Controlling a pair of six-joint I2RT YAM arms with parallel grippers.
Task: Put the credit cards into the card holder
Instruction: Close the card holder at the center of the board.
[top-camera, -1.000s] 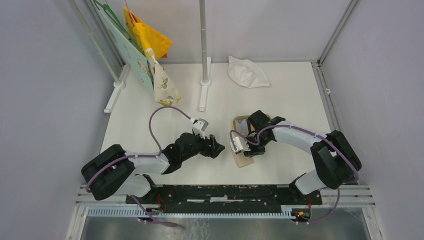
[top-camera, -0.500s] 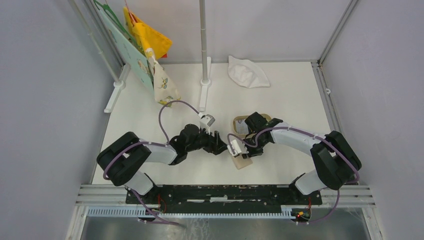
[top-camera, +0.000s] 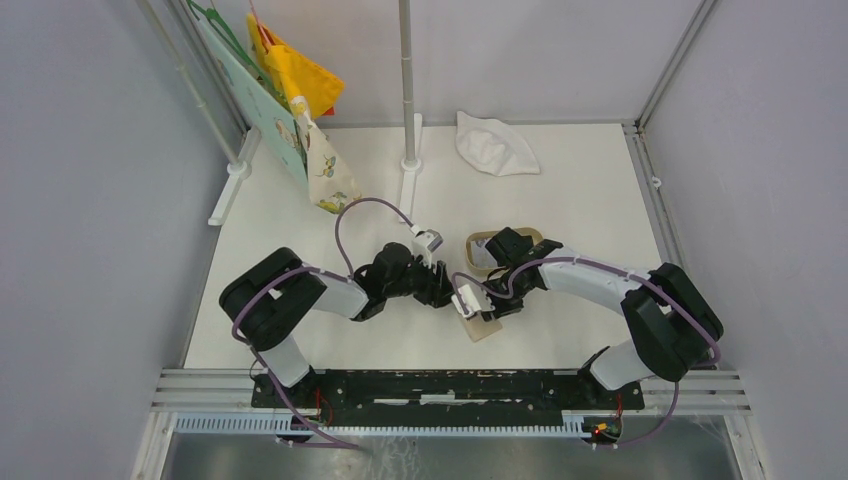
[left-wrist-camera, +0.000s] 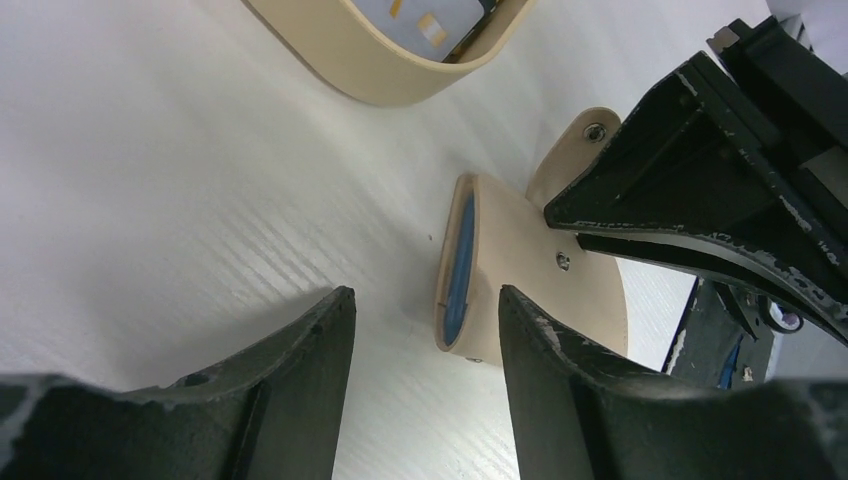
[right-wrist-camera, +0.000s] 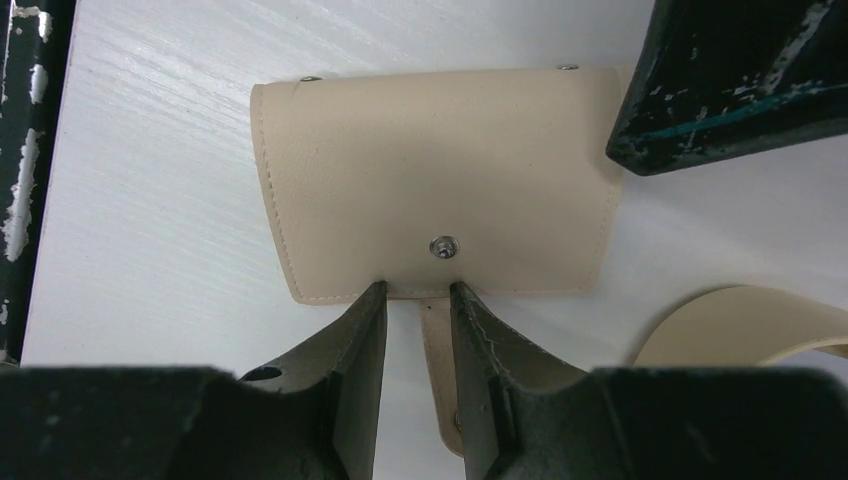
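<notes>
— Cards (left-wrist-camera: 420, 15): where are they?
— In the tray (left-wrist-camera: 390, 70), beyond the holder (left-wrist-camera: 520, 250), which lies on the counter (left-wrist-camera: 150, 180).
— And your grippers?
— My left gripper (left-wrist-camera: 422, 300) is released, facing the holder's blue-lined side. My right gripper (right-wrist-camera: 417, 290) straddles the strap (right-wrist-camera: 435, 340), tips at the flap's edge. It is not clenched.

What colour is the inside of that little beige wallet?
Light blue. The lining of the card holder shows best in the left wrist view.
</notes>
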